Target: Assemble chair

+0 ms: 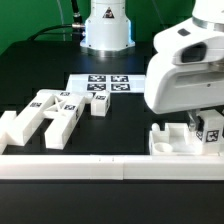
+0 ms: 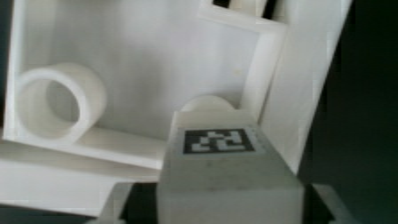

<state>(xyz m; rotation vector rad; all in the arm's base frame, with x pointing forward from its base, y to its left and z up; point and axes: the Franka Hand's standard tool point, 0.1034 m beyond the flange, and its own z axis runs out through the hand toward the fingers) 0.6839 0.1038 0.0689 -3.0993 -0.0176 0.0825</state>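
My gripper (image 1: 206, 127) stands at the exterior view's right, low over the table. It is shut on a white chair bar (image 2: 217, 165) with a square tag on its side face; the bar fills the gap between the jaws (image 2: 217, 208). The bar's tagged face also shows in the exterior view (image 1: 211, 131). Just under and beside it lies a white chair plate (image 1: 175, 143) with a raised round ring (image 2: 57, 100). The bar is close to the plate; I cannot tell if they touch. Several more white chair parts (image 1: 45, 112) lie at the exterior view's left.
The marker board (image 1: 100, 85) lies flat at the middle back, in front of the arm's base (image 1: 106, 30). A long white border rail (image 1: 100, 166) runs along the table's front edge. My arm's large white body (image 1: 185, 70) hides the area behind the plate.
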